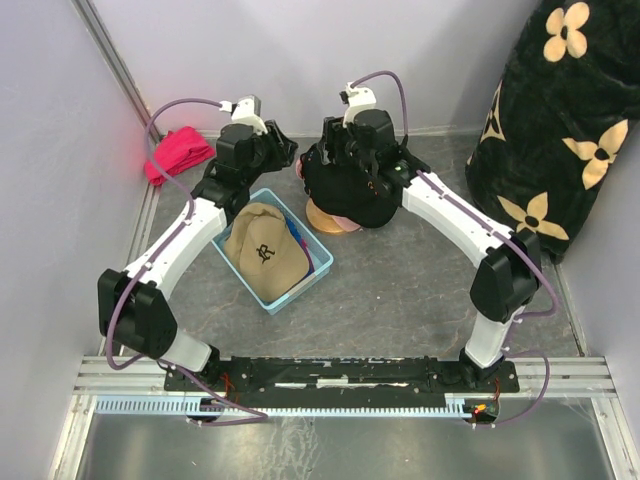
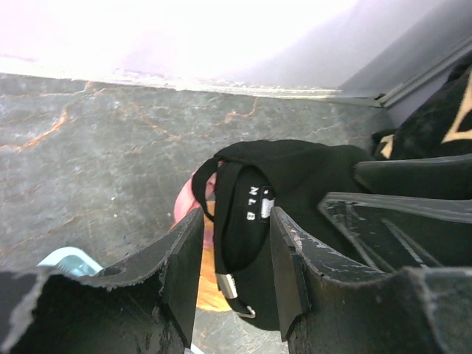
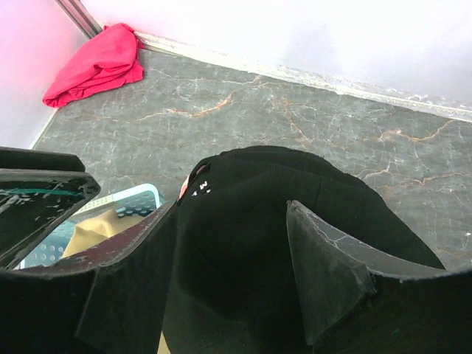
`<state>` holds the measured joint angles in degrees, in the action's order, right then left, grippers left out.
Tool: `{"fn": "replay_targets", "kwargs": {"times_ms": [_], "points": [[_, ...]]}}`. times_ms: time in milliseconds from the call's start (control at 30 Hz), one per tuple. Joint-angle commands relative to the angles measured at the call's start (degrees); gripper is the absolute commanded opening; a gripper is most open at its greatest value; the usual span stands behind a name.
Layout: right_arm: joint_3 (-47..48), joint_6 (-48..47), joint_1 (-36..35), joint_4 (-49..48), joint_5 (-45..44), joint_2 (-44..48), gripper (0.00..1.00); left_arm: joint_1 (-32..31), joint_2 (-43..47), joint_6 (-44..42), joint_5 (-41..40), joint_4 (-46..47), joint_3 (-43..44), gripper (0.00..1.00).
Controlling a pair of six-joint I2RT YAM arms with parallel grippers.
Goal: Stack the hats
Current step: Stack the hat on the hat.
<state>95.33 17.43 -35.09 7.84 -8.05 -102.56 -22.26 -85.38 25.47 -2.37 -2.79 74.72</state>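
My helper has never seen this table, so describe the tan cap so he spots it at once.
Find the light blue bin left of centre, by the left arm. The tan cap lies on top inside it. It alone is tan with a dark R on its front; the black cap sits outside the bin.

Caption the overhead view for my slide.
Left gripper and right gripper flank a black cap; a tan cap lies in the blue bin.

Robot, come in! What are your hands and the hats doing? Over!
Right gripper part open on black cap. Left gripper just short of its back strap. Cap over pink cap. Tan cap in bin.
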Motion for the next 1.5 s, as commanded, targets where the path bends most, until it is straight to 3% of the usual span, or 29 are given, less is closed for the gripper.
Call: {"fn": "replay_targets", "kwargs": {"times_ms": [0, 300, 667, 1200, 1467], "points": [[2.14, -1.39, -0.06, 3.06, -2.66, -2.23, 0.68, -0.26, 0.26, -1.22, 3.83, 5.72, 2.77, 0.48], [1.81, -0.34, -0.45, 3.77, -1.7, -7.26, 0.68, -1.14, -2.07, -1.02, 7.02, 8.65, 1.24, 0.46], [2.62, -0.29, -1.69, 4.19, -1.55, -10.09, 0.68, -1.4, -5.3, 1.17, 4.7, 10.61, -2.11, 0.45], [3.74, 0.44, -1.47, -1.52, -4.77, 0.71, 0.73, -1.39, -7.8, 1.76, 2.48, 10.2, -0.07, 0.46], [-2.87, 0.87, 0.02, -2.99, -7.81, 7.48, 0.74, -1.4, -11.25, 1.46, 1.52, 8.99, 4.63, 0.46]]}}
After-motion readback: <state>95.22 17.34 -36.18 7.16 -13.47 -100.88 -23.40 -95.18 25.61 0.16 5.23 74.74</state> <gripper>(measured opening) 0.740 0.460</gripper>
